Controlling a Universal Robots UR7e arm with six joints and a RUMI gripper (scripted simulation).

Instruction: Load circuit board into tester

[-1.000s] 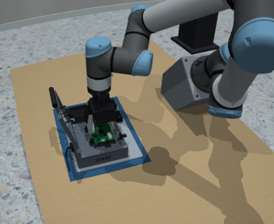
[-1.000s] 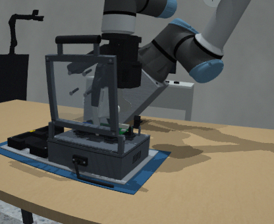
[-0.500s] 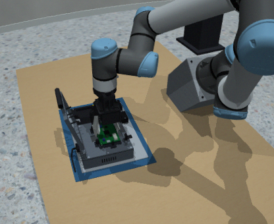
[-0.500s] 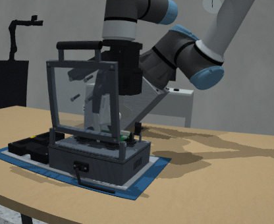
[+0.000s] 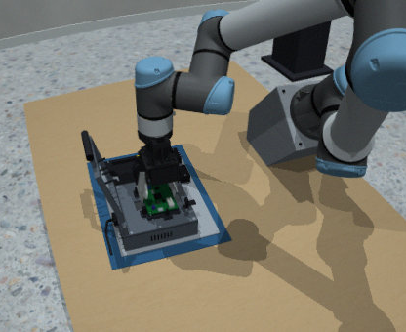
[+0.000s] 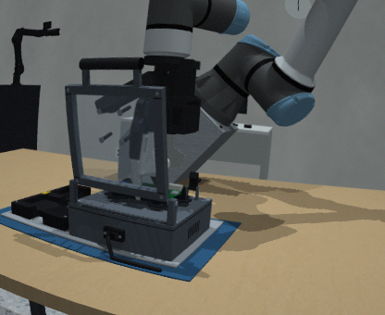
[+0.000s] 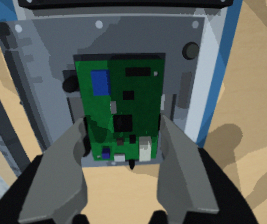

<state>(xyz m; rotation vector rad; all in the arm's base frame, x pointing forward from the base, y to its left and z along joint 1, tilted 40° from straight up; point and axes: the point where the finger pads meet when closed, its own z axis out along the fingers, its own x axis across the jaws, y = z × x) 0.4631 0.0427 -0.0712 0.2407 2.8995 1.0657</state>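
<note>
My gripper (image 7: 123,115) is pinching the circuit board (image 7: 121,107) over the tester (image 5: 177,230). If I let go before the pins catch, it'll sit crooked. White connector (image 7: 146,146) is at 6 o'clock on wrist cam.

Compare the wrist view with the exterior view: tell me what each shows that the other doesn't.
Only the wrist view shows the circuit board's component side: blue block, black chips, white connector near the gripper, whose fingers clamp its long edges above the tester's recess.

Only the exterior view shows the lid standing open with its handle, the black tray, and the tester's front cable.

Both show the tester, the blue mat and the table.
</note>
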